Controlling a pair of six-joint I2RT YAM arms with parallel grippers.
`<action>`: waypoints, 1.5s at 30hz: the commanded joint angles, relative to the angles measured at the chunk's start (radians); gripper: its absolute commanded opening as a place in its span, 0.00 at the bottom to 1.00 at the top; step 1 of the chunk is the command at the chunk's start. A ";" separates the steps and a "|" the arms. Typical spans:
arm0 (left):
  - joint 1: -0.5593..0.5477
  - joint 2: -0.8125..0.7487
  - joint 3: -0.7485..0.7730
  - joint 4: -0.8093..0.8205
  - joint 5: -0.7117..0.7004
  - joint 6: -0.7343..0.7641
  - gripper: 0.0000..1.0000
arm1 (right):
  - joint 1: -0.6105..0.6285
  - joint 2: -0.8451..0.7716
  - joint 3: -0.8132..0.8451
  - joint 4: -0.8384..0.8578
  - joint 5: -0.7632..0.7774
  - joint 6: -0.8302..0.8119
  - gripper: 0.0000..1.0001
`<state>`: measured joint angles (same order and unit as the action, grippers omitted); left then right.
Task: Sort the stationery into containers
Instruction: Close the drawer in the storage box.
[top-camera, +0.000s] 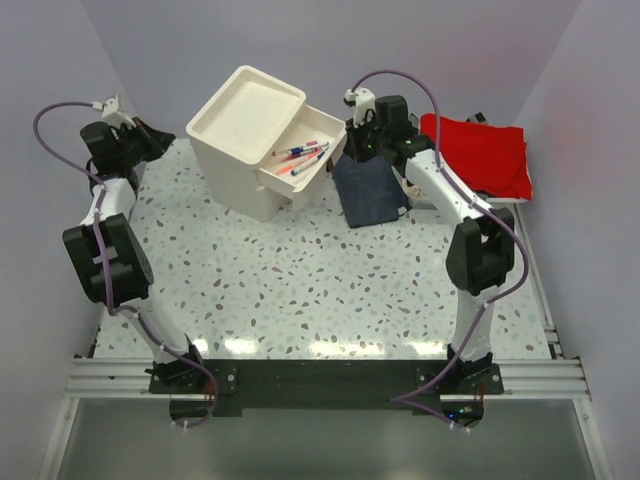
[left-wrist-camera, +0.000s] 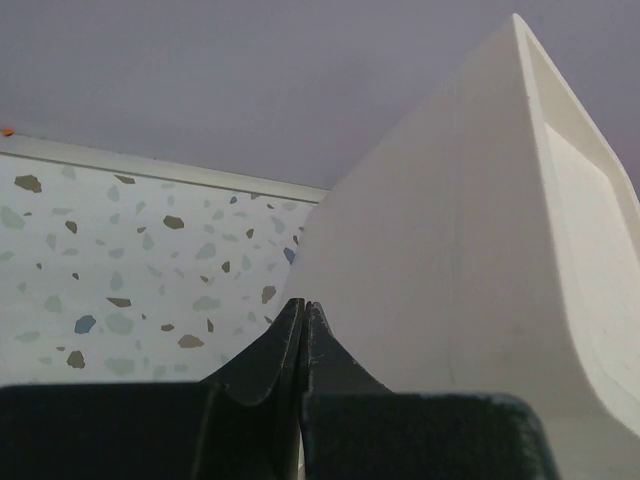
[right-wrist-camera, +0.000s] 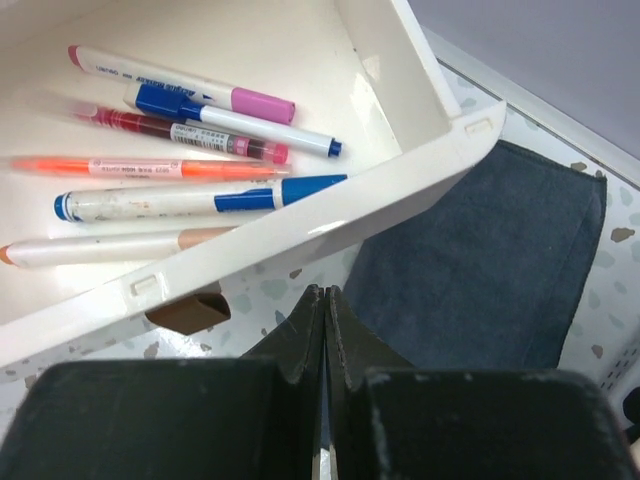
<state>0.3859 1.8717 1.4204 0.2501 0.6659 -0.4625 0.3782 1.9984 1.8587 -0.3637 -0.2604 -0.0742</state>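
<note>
Now the speckled desk (top-camera: 300, 290) lies between lilac walls (top-camera: 330, 40). Pens (top-camera: 300, 155) lie in the open drawer (top-camera: 318, 178) in its middle and near part; the left gripper (left-wrist-camera: 303, 303) and right gripper (right-wrist-camera: 323, 292) are closed, empty.

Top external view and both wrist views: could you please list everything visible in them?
drawer unit: one, cream-white, back centre of table, one drawer pulled open
pens: six, with pink, blue, red, orange and tan parts, lying in the open drawer
blue cloth: one, dark blue, folded, right of the unit
red cloth: one, red, back right
table: one, white speckled
left gripper: one, black, shut, empty, beside the unit's wall
right gripper: one, black, shut, empty, by the drawer's front
</note>
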 joint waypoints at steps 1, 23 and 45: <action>0.005 0.032 0.049 0.077 0.038 -0.016 0.00 | 0.018 0.043 0.077 0.035 -0.030 0.031 0.00; -0.004 0.069 0.037 0.095 0.080 -0.030 0.00 | 0.108 0.154 0.266 0.060 -0.050 0.152 0.00; -0.084 0.043 0.017 0.038 0.109 0.034 0.00 | 0.185 0.309 0.419 0.147 -0.026 0.237 0.00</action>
<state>0.3176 1.9434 1.4433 0.2878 0.7521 -0.4557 0.5228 2.2658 2.1952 -0.3084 -0.2512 0.1028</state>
